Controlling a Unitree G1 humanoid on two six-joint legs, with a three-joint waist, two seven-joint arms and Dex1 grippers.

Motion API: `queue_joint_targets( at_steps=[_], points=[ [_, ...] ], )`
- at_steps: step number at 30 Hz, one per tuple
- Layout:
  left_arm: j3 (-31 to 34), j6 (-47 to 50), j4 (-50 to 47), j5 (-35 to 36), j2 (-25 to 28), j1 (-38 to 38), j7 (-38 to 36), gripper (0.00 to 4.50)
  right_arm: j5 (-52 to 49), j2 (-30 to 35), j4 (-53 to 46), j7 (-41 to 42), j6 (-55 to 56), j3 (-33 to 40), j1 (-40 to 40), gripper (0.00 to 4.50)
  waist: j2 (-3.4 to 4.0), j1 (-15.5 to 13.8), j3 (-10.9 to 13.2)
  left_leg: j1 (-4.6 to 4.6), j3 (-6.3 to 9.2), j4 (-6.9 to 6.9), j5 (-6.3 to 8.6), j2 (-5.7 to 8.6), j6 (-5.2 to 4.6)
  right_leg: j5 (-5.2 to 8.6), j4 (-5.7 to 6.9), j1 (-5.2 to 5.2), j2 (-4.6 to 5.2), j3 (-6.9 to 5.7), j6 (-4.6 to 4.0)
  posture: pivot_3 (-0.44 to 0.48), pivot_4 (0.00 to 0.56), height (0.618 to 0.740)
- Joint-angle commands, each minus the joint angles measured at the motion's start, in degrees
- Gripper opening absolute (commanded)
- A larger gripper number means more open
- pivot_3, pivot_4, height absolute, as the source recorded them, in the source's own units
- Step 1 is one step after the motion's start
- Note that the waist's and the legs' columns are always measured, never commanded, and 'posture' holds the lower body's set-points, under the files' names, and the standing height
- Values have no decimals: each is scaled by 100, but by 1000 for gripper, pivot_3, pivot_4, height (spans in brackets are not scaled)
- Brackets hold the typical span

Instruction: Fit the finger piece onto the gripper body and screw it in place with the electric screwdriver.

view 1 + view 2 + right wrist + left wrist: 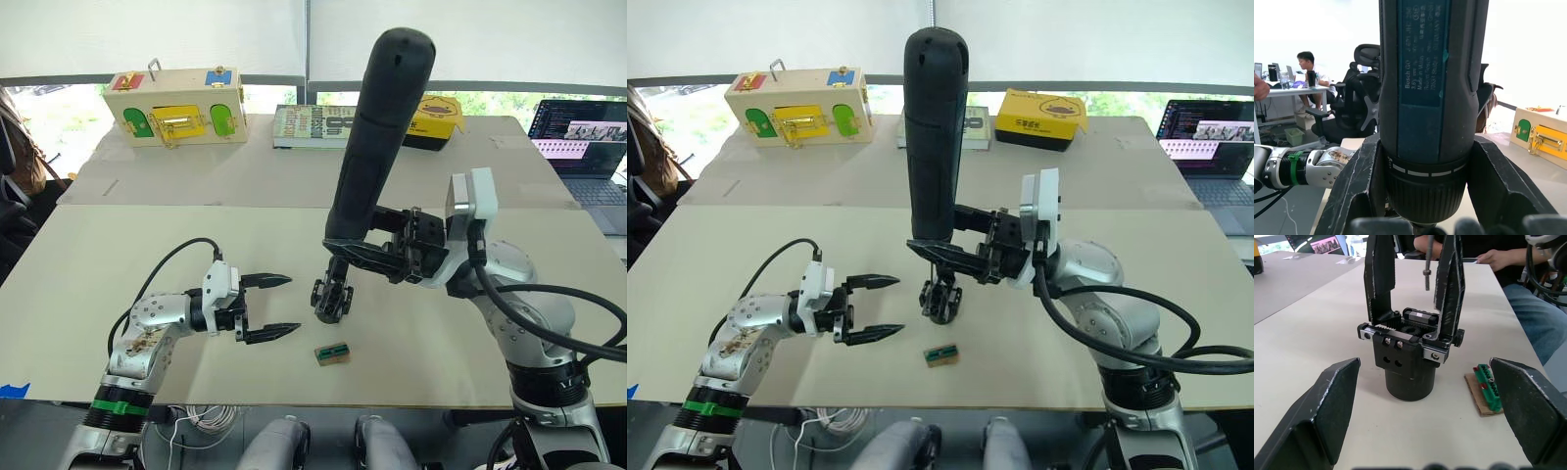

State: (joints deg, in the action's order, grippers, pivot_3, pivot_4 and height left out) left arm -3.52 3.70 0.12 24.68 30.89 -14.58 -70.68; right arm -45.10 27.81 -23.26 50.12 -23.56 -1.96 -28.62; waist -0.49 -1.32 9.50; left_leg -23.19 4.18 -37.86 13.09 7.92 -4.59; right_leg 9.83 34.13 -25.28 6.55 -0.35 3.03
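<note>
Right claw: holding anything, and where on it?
The right claw is clamped on the thick matte black cylindrical electric screwdriver near its lower end, just above the bit.

Electric screwdriver (1430, 98): matt black plastic body with a printed label panel and a ribbed collar; the bit (1426, 264) is seen as bare grey metal. Gripper body (1409, 357): matt black, smooth round base, silvery metal screws and end brackets. Table (147, 235): matt, pale, smooth board. Small block (1486, 387): glossy green plastic top on tan cardboard-like backing — rough edged.
</note>
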Motion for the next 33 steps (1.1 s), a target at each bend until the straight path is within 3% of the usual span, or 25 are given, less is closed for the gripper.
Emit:
queue_joint_targets(
  at_steps=[1, 33],
  points=[
    [-59, -15, -89, -14, -60, -63, 32, 4500, 49, -141, -35, 83, 128, -12, -170, 1902, 0, 32, 0, 0, 0, 0, -1, 0, 1, -1, 1, 1, 0, 0, 0, 0, 150, 740],
    [-146, 23, -84, -66, -159, -34, 178, 4500, 768, -724, 563, 639, 287, -140, -370, 1902, 0, 80, 0, 9, 0, -2, -25, -2, 38, -7, 67, -13, -8, 14, -18, 0, 150, 740]
  ],
)
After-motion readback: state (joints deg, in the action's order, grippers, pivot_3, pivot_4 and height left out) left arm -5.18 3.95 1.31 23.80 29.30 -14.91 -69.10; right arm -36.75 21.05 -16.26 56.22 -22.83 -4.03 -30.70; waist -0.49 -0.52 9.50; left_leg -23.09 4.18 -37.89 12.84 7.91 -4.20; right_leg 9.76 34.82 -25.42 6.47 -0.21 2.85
